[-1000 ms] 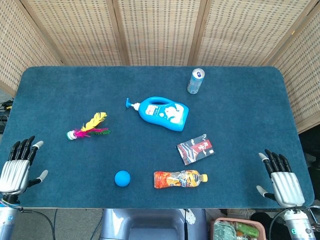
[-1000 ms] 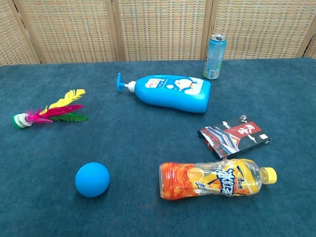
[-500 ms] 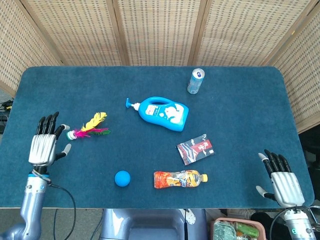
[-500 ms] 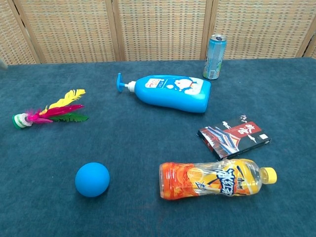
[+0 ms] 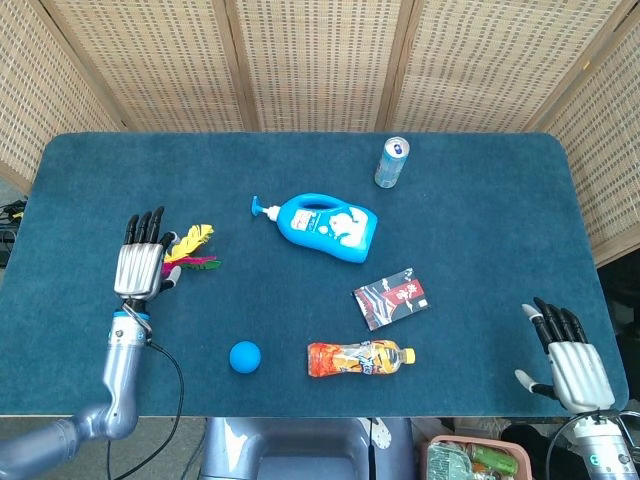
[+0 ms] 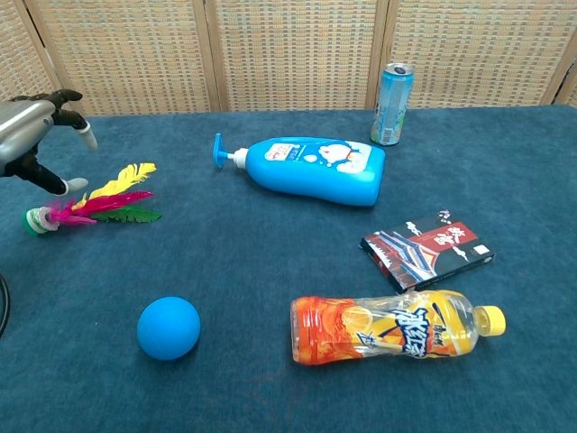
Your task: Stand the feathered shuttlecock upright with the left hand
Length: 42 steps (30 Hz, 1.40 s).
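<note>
The feathered shuttlecock (image 6: 90, 207) lies on its side on the blue table, white base to the left and yellow, pink and green feathers pointing right; the head view shows its feathers (image 5: 195, 248) only. My left hand (image 5: 142, 264) hovers above its base with fingers spread and nothing in it; the chest view catches this hand (image 6: 32, 131) at the left edge, above the shuttlecock. My right hand (image 5: 572, 362) hovers open at the table's near right corner.
A blue pump bottle (image 5: 325, 224) lies near the centre. A drink can (image 5: 393, 162) stands behind it. A card pack (image 5: 391, 297), an orange drink bottle (image 5: 360, 357) and a blue ball (image 5: 244, 356) lie toward the front.
My left hand has travelled from the table's near left edge forward and rightward to above the shuttlecock's base. The shuttlecock and right hand have stayed put.
</note>
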Motion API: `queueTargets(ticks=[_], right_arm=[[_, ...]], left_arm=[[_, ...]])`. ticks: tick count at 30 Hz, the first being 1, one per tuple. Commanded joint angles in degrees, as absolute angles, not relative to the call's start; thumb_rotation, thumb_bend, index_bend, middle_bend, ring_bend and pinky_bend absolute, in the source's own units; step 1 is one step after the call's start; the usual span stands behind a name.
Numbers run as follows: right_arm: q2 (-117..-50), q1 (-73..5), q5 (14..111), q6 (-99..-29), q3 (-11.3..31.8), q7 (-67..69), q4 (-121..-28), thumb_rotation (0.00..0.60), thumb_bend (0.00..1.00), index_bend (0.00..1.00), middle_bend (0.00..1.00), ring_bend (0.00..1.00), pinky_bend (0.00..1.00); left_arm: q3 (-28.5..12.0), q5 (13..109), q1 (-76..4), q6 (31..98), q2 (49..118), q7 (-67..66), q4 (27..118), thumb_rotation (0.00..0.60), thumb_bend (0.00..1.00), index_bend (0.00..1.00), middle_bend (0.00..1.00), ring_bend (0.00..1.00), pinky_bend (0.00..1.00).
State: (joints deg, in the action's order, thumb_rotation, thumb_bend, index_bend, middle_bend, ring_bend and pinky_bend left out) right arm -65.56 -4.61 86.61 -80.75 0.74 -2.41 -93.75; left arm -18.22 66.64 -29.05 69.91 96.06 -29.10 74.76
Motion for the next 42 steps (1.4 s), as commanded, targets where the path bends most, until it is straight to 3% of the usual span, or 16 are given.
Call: queueTargets(ticks=[1, 42], right_arm=[[-65.5, -4.7, 86.7, -80.7, 0.7, -1.9, -93.5, 0.600, 0.17, 0.05, 0.00, 0.00, 0.00], [-65.8, -5.0, 85.9, -79.8, 0.8, -0.2, -92.3, 0.600, 0.17, 0.05, 0.00, 0.00, 0.00]], left_arm=[[-17.9, 65.4, -30.4, 69.1, 98.2, -30.1, 72.1, 0.600, 0.30, 0.39, 0.00, 0.00, 0.00], [-17.4, 62.3, -37.7, 66.9, 111.4, -30.0, 55.6, 0.600, 0.32, 0.47, 0.00, 0.00, 0.00]])
